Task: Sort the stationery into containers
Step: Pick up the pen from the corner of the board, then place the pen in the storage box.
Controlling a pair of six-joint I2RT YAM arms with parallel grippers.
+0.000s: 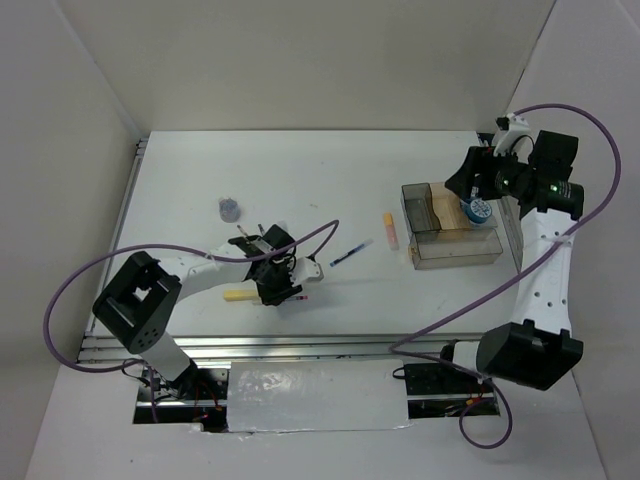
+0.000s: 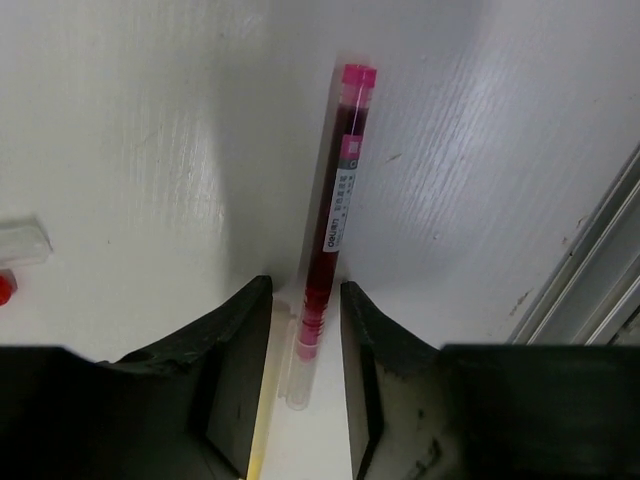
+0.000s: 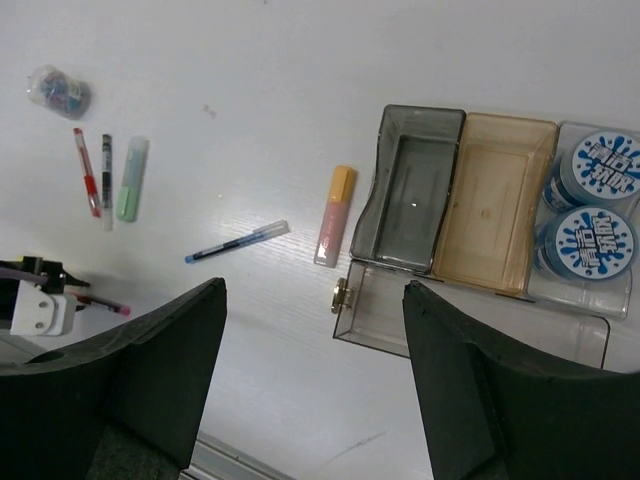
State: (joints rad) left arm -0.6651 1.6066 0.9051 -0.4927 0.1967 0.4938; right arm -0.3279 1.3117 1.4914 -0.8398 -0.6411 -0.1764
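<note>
A red pen (image 2: pixel 340 170) lies flat on the white table, its clear end between the jaws of my left gripper (image 2: pixel 305 290). The jaws are open, with a narrow gap on each side of the pen. From above, that gripper (image 1: pixel 272 282) is at the front left with the pen's pink tip (image 1: pixel 299 296) sticking out. My right gripper (image 3: pixel 312 300) hangs open and empty, high over the container (image 3: pixel 470 220). Two blue tubs sit in the container's right compartment. A blue pen (image 3: pixel 237 243) and an orange highlighter (image 3: pixel 335 215) lie left of the container.
A yellow highlighter (image 1: pixel 237 295) lies just left of the left gripper. A second red pen (image 3: pixel 86 172), a black pen (image 3: pixel 106 165) and a green highlighter (image 3: pixel 131 178) lie together behind it. A small clear jar sits farther back. The metal table rail (image 2: pixel 590 280) runs close by.
</note>
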